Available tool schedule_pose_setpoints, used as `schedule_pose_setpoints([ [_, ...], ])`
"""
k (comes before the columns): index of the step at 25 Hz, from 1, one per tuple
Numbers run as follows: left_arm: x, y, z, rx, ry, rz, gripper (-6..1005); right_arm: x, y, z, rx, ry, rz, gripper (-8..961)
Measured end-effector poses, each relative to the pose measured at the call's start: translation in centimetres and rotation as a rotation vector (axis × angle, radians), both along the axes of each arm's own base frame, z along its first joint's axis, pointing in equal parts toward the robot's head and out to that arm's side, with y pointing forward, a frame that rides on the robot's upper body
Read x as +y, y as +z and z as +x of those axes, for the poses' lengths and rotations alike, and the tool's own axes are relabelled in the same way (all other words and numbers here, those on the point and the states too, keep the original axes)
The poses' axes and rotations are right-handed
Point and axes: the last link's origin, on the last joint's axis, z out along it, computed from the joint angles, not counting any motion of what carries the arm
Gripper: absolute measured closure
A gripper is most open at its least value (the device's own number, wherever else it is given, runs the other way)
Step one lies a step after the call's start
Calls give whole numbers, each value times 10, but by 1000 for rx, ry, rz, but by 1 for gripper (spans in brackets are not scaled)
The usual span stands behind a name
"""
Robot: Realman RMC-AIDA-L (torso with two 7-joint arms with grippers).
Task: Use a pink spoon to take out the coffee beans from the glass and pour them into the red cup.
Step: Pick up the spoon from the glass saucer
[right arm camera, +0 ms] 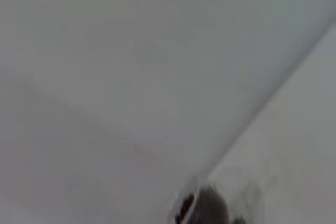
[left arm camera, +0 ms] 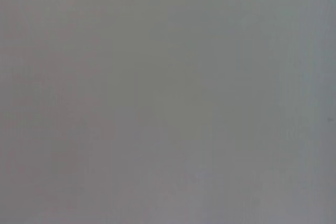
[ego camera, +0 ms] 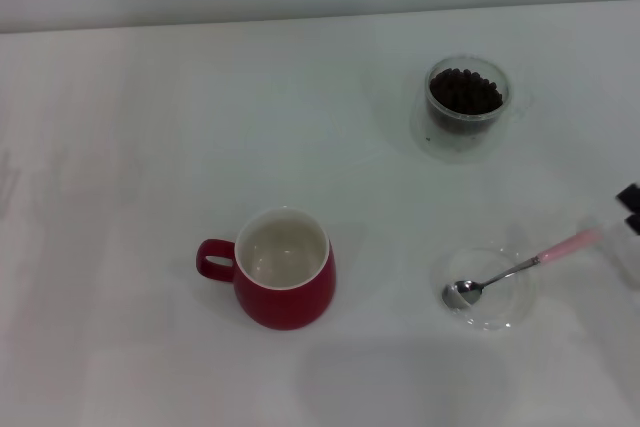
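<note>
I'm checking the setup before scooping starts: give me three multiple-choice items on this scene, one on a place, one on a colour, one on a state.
1. The pink spoon has its bowl:
A. in the red cup
B. in a shallow clear dish
C. in the glass

2. The red cup is, inside:
A. white
B. black
C. red

3. The coffee beans are:
A. spilled on the table
B. in the red cup
C. all in the glass

Answers:
1 B, the spoon bowl lies in the dish.
2 A, the lining shows white.
3 C, the cup is empty.
</note>
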Motion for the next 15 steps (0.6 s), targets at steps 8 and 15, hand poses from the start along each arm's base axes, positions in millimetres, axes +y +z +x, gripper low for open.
schedule_pose_setpoints([
  [8, 2, 1, 0, 2, -1, -1, 107, 12, -18, 1, -32, -18, -103, 80],
  [15, 2, 1, 0, 2, -1, -2, 107, 13, -24, -2, -42, 3, -146, 83],
])
